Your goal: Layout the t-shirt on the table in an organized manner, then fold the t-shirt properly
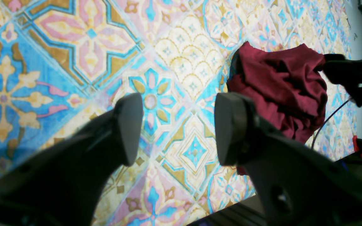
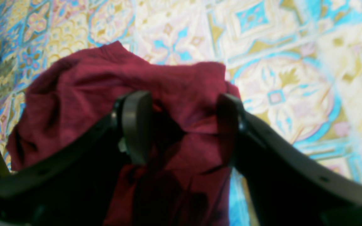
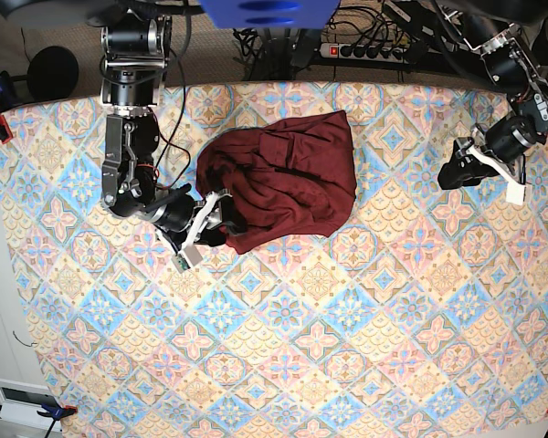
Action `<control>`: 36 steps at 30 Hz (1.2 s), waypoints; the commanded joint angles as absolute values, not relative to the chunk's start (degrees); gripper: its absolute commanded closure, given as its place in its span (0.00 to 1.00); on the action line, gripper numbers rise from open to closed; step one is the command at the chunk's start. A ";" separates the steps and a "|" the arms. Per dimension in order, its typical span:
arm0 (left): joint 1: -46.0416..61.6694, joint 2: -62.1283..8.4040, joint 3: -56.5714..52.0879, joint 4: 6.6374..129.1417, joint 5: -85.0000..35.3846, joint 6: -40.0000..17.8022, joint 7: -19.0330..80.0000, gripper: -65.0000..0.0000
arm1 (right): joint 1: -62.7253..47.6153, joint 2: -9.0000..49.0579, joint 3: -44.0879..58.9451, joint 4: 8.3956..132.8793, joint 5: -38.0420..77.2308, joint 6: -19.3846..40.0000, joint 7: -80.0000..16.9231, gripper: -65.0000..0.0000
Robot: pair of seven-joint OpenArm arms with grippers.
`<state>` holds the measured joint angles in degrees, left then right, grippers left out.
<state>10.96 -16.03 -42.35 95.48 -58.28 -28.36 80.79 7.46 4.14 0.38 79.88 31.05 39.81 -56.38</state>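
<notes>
Shirt (image 3: 288, 178), maroon, lying crumpled at upper centre of the patterned desk (image 3: 347, 347), nothing yet spread or folded; right pincer (image 3: 212, 219) standing open, straddling its left edge; left pincer (image 3: 458, 164) hanging open and empty at far right.

Surroundings, base view. Beyond the far edge lies a brown floor (image 3: 64, 41) carrying a white power strip (image 3: 370, 50) and tangled black cables (image 3: 265, 41). A round black object (image 3: 52, 73) sits far left. A pale floor strip (image 3: 0, 319) borders the left side, holding a white box (image 3: 23, 401) at the near corner.
</notes>
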 commanded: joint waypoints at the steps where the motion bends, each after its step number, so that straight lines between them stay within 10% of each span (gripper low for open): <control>1: 10.42 -16.92 -42.59 96.31 -59.56 -28.62 80.00 0.46 | 8.66 4.44 0.48 80.31 32.13 40.00 -55.16 0.52; 9: 10.42 -16.92 -42.59 96.31 -59.56 -28.62 80.00 0.46 | 12.62 4.35 0.40 78.46 32.13 40.00 -55.16 0.56; 17: 10.42 -16.92 -42.59 96.31 -59.56 -28.62 80.00 0.46 | 12.53 4.35 0.40 79.16 32.40 40.00 -55.43 0.96; 23: 10.42 -16.92 -42.59 96.31 -59.56 -28.62 80.00 0.46 | 12.44 4.35 0.40 79.16 32.31 40.00 -55.16 0.88; 30: 10.42 -16.92 -42.59 96.31 -59.56 -28.62 80.00 0.46 | 12.35 4.35 0.57 79.25 32.31 40.00 -55.16 0.45; 36: 10.42 -17.01 -42.59 96.31 -59.56 -28.62 80.00 0.46 | 12.35 4.35 0.48 79.25 32.40 40.00 -55.16 0.30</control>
